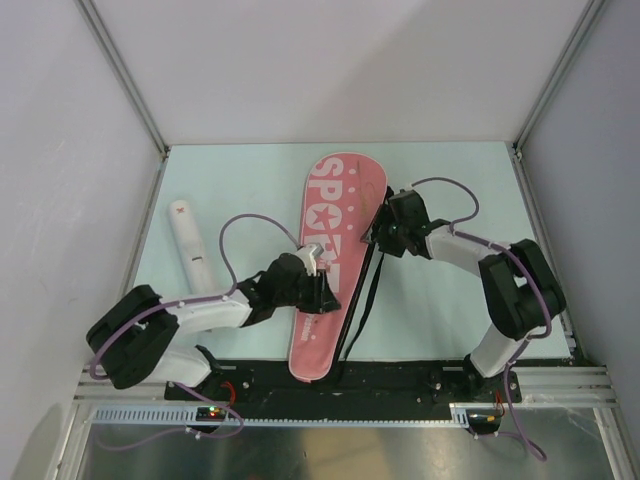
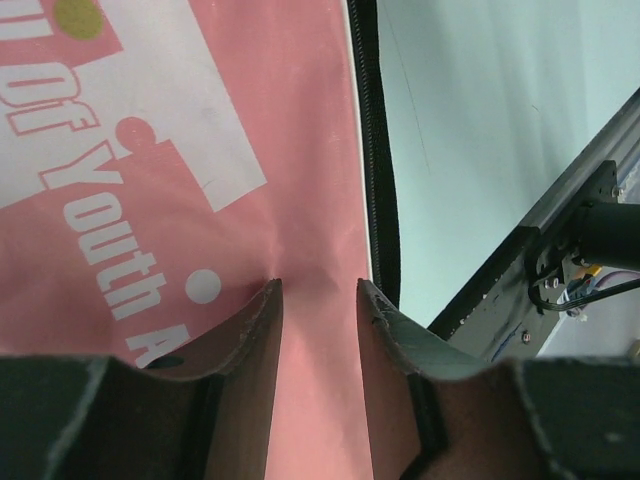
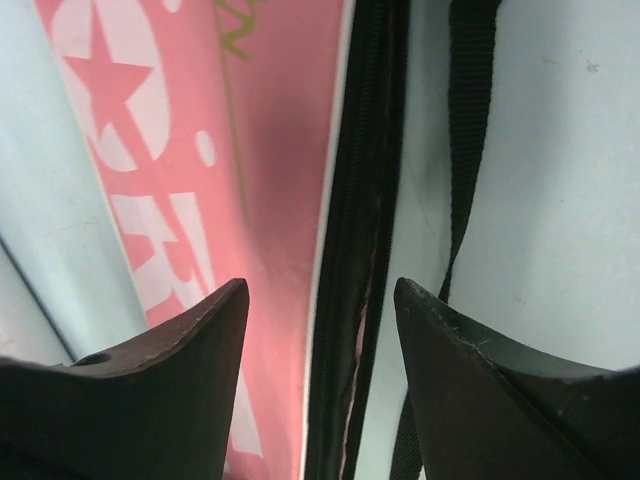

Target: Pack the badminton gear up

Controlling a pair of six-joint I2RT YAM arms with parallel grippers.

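Observation:
The pink "SPORT" bag (image 1: 335, 200) lies lengthwise in the middle of the table, its narrow end toward the arms. My left gripper (image 1: 325, 290) sits on its lower part. In the left wrist view the jaws (image 2: 320, 285) are part open over the smooth, flat surface of the bag (image 2: 250, 100). My right gripper (image 1: 377, 237) is open at the bag's right edge and straddles the black zipper (image 3: 365, 200), which shows a thin pink gap. The black strap (image 1: 365, 300) trails along the right side. The long white tube (image 1: 190, 245) lies at the left. The rackets and shuttlecock are out of view.
A black mounting rail (image 1: 400, 375) runs along the near edge and also shows in the left wrist view (image 2: 520, 270). White walls enclose the table on three sides. The strap (image 3: 470, 100) lies on the table just right of the zipper.

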